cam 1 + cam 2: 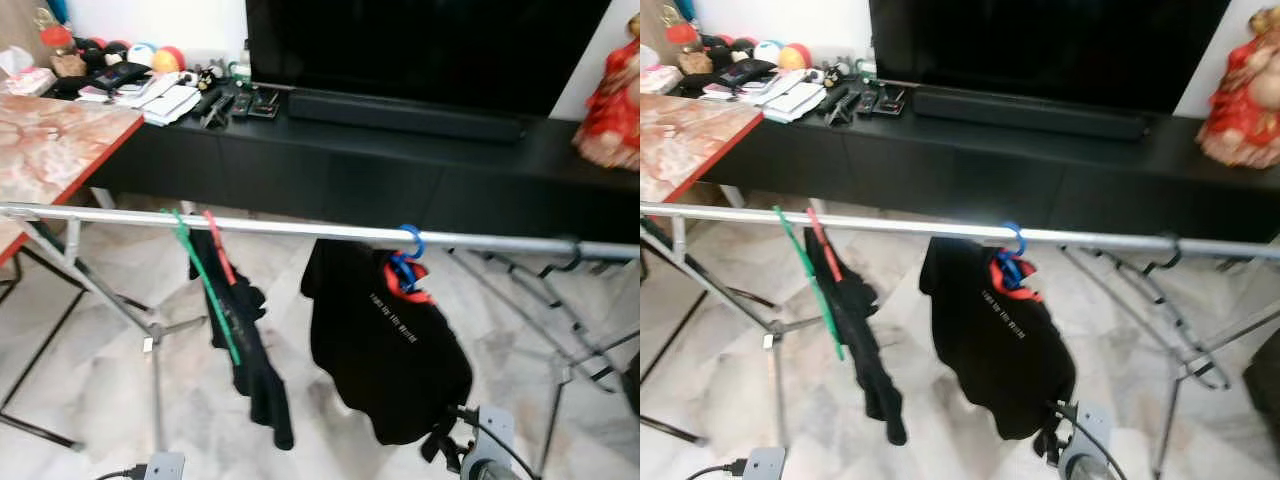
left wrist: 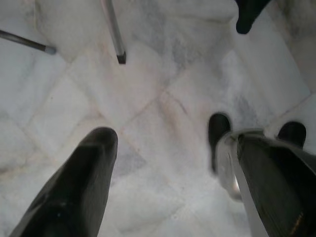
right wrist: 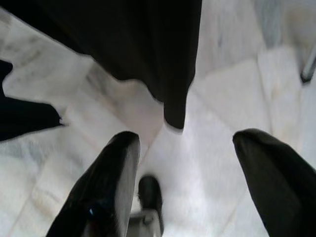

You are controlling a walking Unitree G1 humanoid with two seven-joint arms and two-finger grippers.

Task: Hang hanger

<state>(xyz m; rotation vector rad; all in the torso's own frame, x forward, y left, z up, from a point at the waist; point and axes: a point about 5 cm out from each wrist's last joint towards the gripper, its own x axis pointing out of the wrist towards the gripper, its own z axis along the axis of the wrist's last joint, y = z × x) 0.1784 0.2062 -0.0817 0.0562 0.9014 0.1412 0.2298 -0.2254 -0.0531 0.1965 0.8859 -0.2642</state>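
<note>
A silver drying-rack rail runs across the scene at mid height. A blue hanger hooks over it and carries a black T-shirt with a red collar. Further left, a green hanger and a red hanger hang tilted on the rail with a black garment. My right gripper is open and low, just under the T-shirt's hem, holding nothing. My left gripper is open over the marble floor, empty, near a rack leg.
A black TV console with a TV, a soundbar and remotes stands behind the rack. A red figurine sits at its right end. A marble-topped table is at the left. Rack legs splay over the floor.
</note>
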